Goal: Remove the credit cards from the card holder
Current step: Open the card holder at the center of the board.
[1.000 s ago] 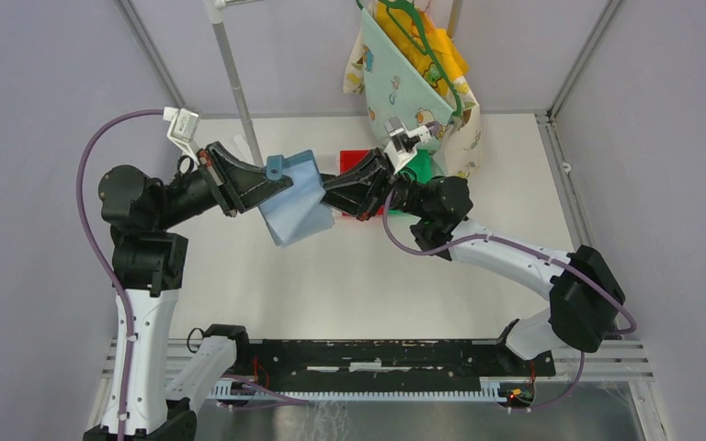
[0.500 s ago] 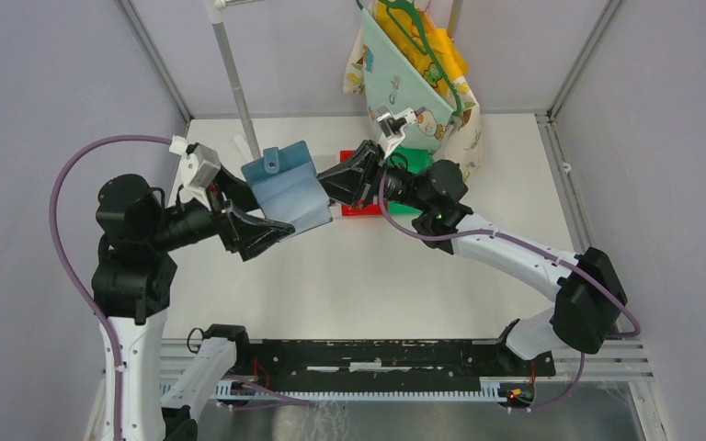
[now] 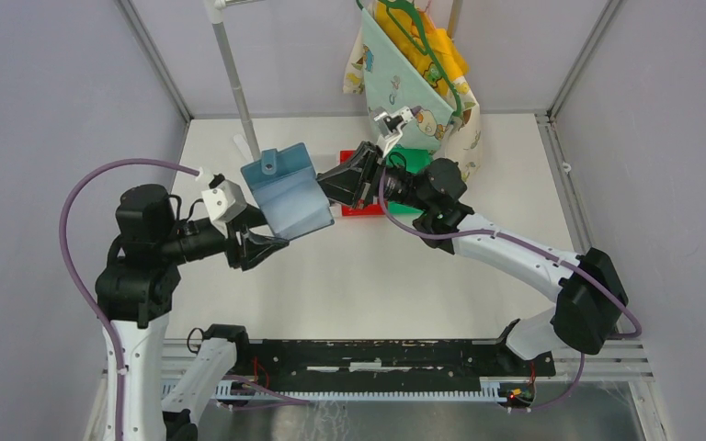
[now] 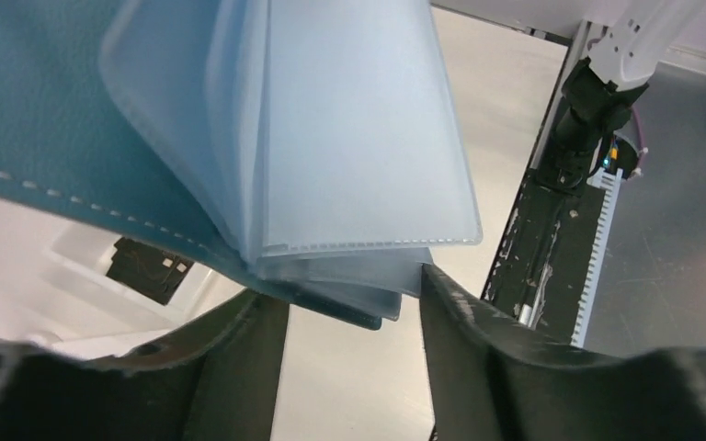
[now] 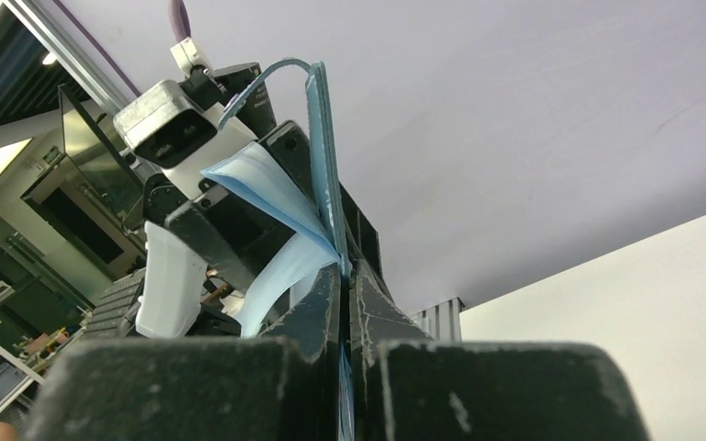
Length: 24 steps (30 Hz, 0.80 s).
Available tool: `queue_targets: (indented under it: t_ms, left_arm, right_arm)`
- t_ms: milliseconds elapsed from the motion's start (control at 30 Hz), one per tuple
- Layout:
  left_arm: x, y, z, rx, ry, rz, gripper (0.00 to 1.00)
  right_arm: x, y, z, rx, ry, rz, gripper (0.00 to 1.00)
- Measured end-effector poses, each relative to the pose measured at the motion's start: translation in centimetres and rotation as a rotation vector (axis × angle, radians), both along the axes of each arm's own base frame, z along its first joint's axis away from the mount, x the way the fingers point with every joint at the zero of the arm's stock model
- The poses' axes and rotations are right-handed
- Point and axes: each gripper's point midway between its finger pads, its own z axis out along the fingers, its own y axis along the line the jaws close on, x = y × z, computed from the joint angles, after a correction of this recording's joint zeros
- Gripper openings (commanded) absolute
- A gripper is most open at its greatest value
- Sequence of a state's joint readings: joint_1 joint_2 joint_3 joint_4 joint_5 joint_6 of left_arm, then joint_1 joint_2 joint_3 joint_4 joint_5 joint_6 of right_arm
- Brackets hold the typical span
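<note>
Teal card holder [image 3: 285,188] aloft, right hand [image 3: 329,186] clamped

The card holder [image 3: 285,188] is no longer being clamped by the left gripper [image 3: 262,246]. A second ago its jaws were shut on the holder's left edge; they are now being held apart. The gripper is being drawn back toward the near left and is now being seen just below the holder's lower corner. The left arm is being folded lower, and its purple cable [image 3: 87,188] is being dropped into a flatter loop. The holder is now being carried by the right gripper [image 3: 333,184] alone and is being turned slightly.
</note>
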<state>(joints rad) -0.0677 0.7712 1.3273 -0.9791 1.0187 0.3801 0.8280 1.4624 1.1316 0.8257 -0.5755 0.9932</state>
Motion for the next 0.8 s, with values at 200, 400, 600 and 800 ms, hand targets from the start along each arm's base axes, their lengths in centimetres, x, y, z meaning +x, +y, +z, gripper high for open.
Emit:
queue_targets:
  t_ms: [200, 400, 600, 800]
  left_arm:
    - [1.2, 0.6, 0.2, -0.020, -0.038, 0.092, 0.27]
    - [1.6, 0.5, 1.4, -0.085, -0.015, 0.133, 0.18]
    - [1.9, 0.2, 1.8, -0.148, 0.050, 0.150, 0.16]
    - [2.0, -0.2, 2.3, -0.219, 0.121, 0.161, 0.34]
  right_arm:
    - [-0.5, 0.1, 0.1, 0.005, 0.002, 0.015, 0.00]
    - [-0.9, -0.1, 1.1, 0.037, -0.030, 0.019, 0.04]
    - [-1.1, -0.3, 1.6, 0.059, -0.047, 0.023, 0.05]
    - [-1.1, -0.4, 2.1, 0.079, -0.055, 0.018, 0.00]
